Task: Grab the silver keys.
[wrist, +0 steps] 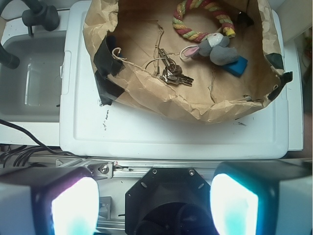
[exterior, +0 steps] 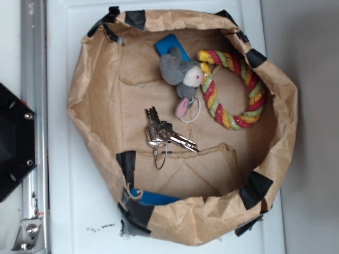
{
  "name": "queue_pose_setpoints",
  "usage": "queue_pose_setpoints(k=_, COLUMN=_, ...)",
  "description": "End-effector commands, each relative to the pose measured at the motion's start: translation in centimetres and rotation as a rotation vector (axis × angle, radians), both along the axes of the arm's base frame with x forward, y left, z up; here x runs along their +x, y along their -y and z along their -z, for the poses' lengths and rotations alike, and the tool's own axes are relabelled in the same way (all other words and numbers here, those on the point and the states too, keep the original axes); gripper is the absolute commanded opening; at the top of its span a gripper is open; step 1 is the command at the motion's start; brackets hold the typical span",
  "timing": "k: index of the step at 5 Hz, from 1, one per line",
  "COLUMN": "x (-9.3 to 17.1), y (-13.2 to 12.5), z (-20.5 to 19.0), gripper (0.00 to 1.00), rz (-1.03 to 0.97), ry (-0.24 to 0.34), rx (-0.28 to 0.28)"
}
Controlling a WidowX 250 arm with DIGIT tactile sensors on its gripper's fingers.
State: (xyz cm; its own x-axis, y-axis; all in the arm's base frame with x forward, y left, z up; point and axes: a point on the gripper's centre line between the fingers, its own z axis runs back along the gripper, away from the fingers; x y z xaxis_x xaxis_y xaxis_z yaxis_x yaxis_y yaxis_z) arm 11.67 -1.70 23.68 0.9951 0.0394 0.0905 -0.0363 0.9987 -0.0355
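The silver keys [exterior: 163,133] lie in a small bunch on the floor of the brown paper bin [exterior: 95,114], near its middle, with a thin dark wire loop trailing toward the front wall. In the wrist view the silver keys [wrist: 172,73] show far ahead, inside the bin. My gripper [wrist: 154,203] is open, its two glowing pads [wrist: 73,205] wide apart with nothing between them. It hangs over the robot's black base, well short of the bin. The gripper does not show in the exterior view.
A grey plush mouse [exterior: 183,74] with a thin white ring lies just beyond the keys, beside a coloured rope ring [exterior: 233,90] and a blue block [exterior: 172,46]. Another blue object [exterior: 156,198] peeks at the bin's front wall. The black base [wrist: 166,196] sits under the gripper.
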Motion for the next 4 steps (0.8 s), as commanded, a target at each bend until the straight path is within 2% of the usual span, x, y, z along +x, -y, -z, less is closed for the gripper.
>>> queue_pose_setpoints(k=1, x=0.0, y=0.0, z=0.0, gripper=1.0, rz=0.0, ry=0.0, rx=0.0)
queue_pose_setpoints(k=2, x=2.6, y=2.1, z=1.5, gripper=1.0, rz=-0.119, ry=0.015, rx=0.013)
queue_pose_setpoints(k=4, x=8.2, y=3.6, z=4.3, gripper=1.0, rz=-0.386, ry=0.038, rx=0.031)
